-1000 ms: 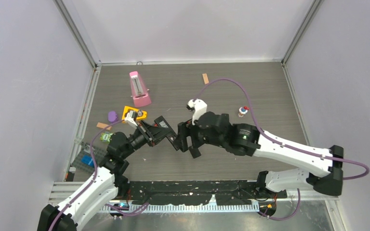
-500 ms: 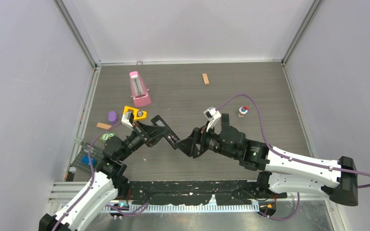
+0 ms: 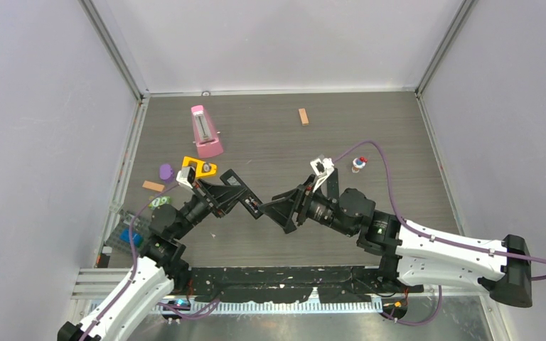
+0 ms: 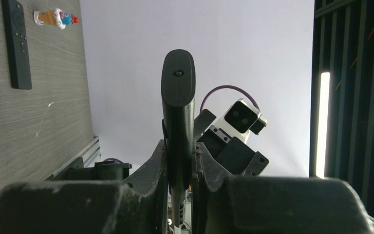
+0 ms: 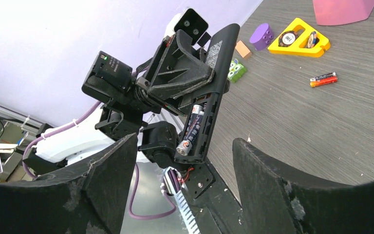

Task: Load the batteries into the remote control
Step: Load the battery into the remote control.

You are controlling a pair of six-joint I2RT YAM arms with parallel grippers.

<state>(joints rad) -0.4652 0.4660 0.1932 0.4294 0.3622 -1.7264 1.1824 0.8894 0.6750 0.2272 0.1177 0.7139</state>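
Above the tabletop (image 3: 398, 128) in the overhead view, the left gripper (image 3: 231, 190) holds the remote control (image 3: 252, 206) aloft, jaws clenched on it; the right gripper (image 3: 274, 213) faces it, jaws spread. Left wrist: remote stands edge-on, clamped on both sides. Right wrist: batteries (image 5: 194, 127) sit in its open compartment; two more batteries lie on the tabletop.
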